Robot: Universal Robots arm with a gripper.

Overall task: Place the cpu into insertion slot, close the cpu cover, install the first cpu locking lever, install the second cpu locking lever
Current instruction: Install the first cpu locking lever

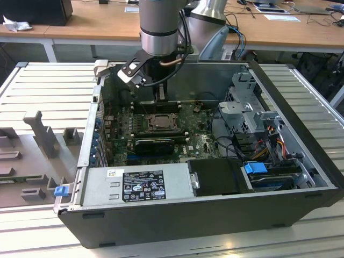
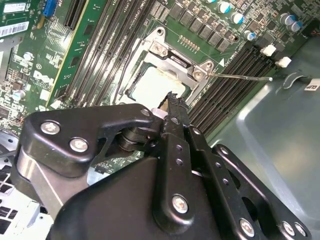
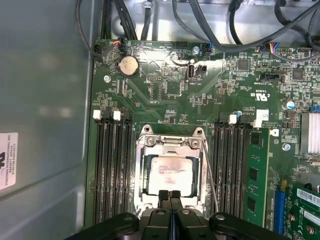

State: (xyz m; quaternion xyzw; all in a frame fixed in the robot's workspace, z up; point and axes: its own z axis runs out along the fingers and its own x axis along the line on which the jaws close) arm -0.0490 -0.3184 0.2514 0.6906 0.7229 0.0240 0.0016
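The cpu (image 3: 170, 172), a square silver-grey chip, lies in the insertion slot (image 1: 159, 122) on the green motherboard. The cpu cover (image 3: 172, 149), a silver metal frame, lies down around it, and the chip shows through its cut-out. A thin locking lever rod (image 3: 211, 175) runs slanted along one side of the socket; in the second wrist view the locking lever rod (image 2: 240, 77) sticks out over the memory slots. My gripper (image 3: 170, 196) is shut with nothing between its fingers and hovers just over the socket's edge; the second wrist view shows the gripper (image 2: 172, 99) right above the cpu (image 2: 155, 85).
Long black memory slots (image 3: 111, 170) flank the socket, and a green memory stick (image 3: 255, 175) stands in one of them. The grey case wall (image 3: 40, 125) is close by. A black graphics card (image 1: 155, 144), the power supply (image 1: 140, 183) and a drive cage (image 1: 247, 107) with cables crowd the case.
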